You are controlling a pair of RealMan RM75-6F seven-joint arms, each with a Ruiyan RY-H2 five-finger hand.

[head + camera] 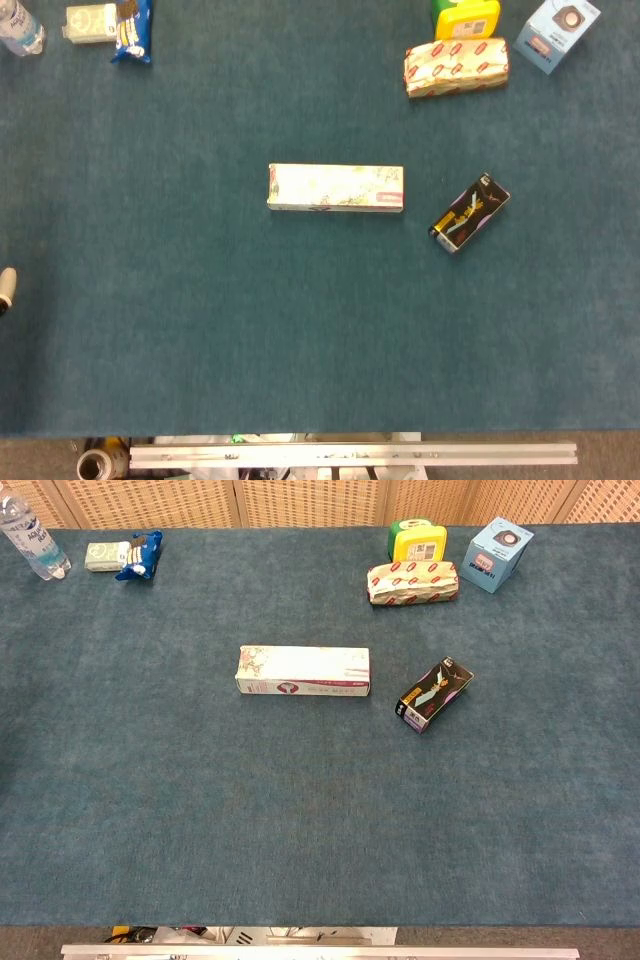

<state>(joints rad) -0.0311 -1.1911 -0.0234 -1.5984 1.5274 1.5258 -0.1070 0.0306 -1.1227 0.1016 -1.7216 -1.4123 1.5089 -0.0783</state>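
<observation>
A long white box with a floral print [335,188] [303,671] lies flat in the middle of the blue table. To its right lies a small black box with yellow and purple print [469,212] [434,696], turned at an angle. At the left edge of the head view a pale tip of my left hand [6,289] just shows, far from both boxes; how its fingers lie is hidden. It holds nothing that I can see. My right hand appears in neither view.
Far left: a water bottle [31,540], a pale packet [104,556] and a blue snack bag [139,557]. Far right: a red-and-white wrapped pack [413,582], a yellow-green container [417,542] and a light blue box [497,554]. A metal rail [350,455] runs along the near edge.
</observation>
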